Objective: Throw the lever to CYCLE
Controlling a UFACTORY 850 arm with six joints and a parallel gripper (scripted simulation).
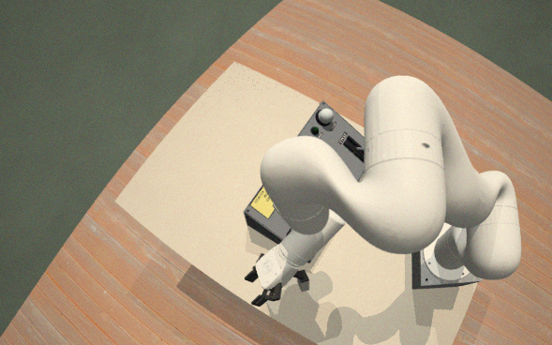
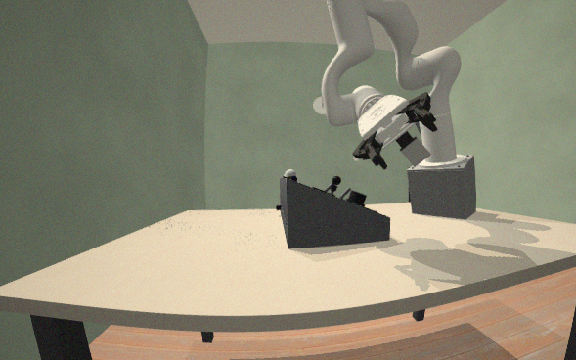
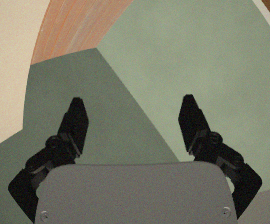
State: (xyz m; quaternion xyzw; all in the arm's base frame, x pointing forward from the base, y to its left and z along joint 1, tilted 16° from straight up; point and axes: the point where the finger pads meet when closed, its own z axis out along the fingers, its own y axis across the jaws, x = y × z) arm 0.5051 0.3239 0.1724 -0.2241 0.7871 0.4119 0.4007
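We see one smooth, cream-white robot arm (image 1: 391, 187) of rounded, tube-like segments, rising from a square grey pedestal (image 2: 462, 196) on a pale beige table (image 2: 163, 264) with a curved front edge and dark legs. One dark grey, wedge-shaped console (image 2: 330, 220) sits on the table near the pedestal, its sloping face turned up. On that face we count one slim black lever (image 2: 333, 184) with a small ball tip standing in a dark slot, one pale round knob (image 1: 325, 115) at the high end, one small dark green button (image 1: 315, 130) beside it, and one yellow label (image 1: 262, 204) also at the high end. The gripper (image 2: 394, 132), black-fingered on a white wrist, hangs in the air above the console's low end, touching nothing; its two fingers are spread fully apart with nothing between them. The floor below is reddish wood planking.
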